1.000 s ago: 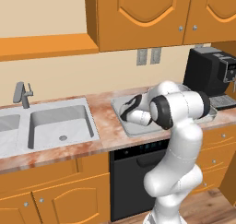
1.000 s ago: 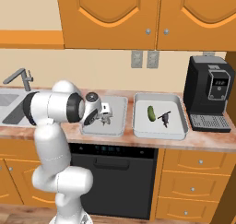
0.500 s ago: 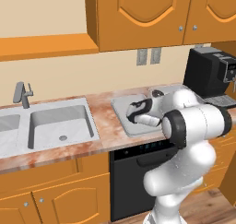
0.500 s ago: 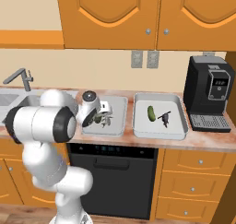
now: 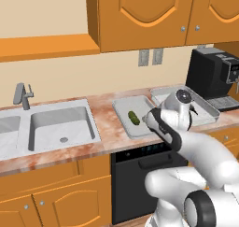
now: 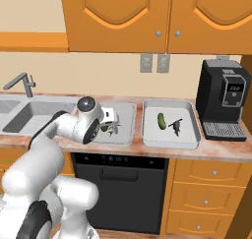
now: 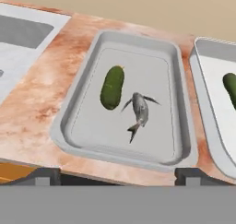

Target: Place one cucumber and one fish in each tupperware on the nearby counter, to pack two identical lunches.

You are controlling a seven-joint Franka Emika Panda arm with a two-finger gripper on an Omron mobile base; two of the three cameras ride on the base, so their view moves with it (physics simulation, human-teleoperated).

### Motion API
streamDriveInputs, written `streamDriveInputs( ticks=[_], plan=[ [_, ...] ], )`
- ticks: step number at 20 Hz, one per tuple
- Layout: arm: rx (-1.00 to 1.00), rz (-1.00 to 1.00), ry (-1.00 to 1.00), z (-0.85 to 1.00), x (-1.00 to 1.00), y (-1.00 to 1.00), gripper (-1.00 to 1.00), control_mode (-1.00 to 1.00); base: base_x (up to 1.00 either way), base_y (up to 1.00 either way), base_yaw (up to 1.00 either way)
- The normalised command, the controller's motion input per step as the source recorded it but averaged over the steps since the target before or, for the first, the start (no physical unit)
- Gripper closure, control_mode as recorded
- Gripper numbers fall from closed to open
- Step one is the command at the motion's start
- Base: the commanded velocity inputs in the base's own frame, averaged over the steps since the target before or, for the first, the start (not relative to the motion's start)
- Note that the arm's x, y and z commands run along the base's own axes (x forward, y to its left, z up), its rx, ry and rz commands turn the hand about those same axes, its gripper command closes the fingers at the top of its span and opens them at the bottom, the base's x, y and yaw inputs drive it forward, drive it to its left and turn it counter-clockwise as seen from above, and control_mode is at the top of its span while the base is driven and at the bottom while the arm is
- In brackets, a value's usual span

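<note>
Though rimmed, shallow grey tupperware [image 7: 92,66].

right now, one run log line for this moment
gripper: open, above left tupperware | cucumber and fish inside | right tupperware: cucumber, fish

- We are seeing the pinkish-brown marbled stone counter [image 5: 105,128] running across orange wooden cabinets.
- The shallow pale grey rectangular tupperware tray [image 5: 125,115] is sitting on it, holding a small dark green oblong cucumber [image 5: 134,117] that is lying along the tray.
- Our white robot arm [image 5: 175,121] is reaching over the tray's right side, hiding part of it.
- A second pale grey tray [image 5: 205,110] is lying just beside it to the right, partly behind the arm.
- The inset steel sink [image 5: 60,128] is lying to the left.
- A black coffee machine [image 5: 212,76] is standing at the far right.
</note>
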Motion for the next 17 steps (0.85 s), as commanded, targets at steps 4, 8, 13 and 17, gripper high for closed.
streamDriveInputs(
  ticks=[4,8,13,17],
  plan=[
    [0.00,-0.03,0.00,0.92,-1.00,-0.85,-1.00,-1.00,0.00,0.00,0.00],
    [0.00,-0.08,0.02,0.70,-1.00,-1.00,-1.00,-1.00,0.00,0.00,0.00],
    [0.00,-0.06,0.01,0.56,-0.85,-0.93,-1.00,-1.00,0.00,0.00,0.00],
    [0.00,0.00,-0.03,0.04,-0.16,-0.16,-1.00,-1.00,0.00,0.00,0.00]
  ],
)
